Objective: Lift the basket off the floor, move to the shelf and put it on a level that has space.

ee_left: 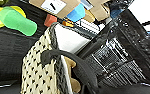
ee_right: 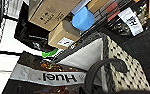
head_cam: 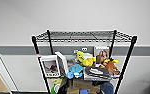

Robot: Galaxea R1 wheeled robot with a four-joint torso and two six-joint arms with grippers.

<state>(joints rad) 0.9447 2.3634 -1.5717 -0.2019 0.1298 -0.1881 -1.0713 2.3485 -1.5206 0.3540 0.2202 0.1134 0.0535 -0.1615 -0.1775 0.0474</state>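
Now facing the shelf (head_cam: 84,62), its top level (head_cam: 83,36) lying bare between the post tops. Carrying the basket (ee_left: 38,72) low beside the rack's lower tiers, apparently by its dark loop handles (ee_right: 103,67); cannot tell either gripper's finger state. Probably handling light but slightly flexible, so gripping both end loops evenly.

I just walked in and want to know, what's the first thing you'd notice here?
Probably the tall black wire rack against the pale wall, its top tier bare while the tier below is crammed with a yellow plush toy, a blue toy and picture boxes. Up close in the left wrist view, the cream-and-black checkered basket with its white liner sits right by the rack's lower shelves, near brown cardboard boxes.
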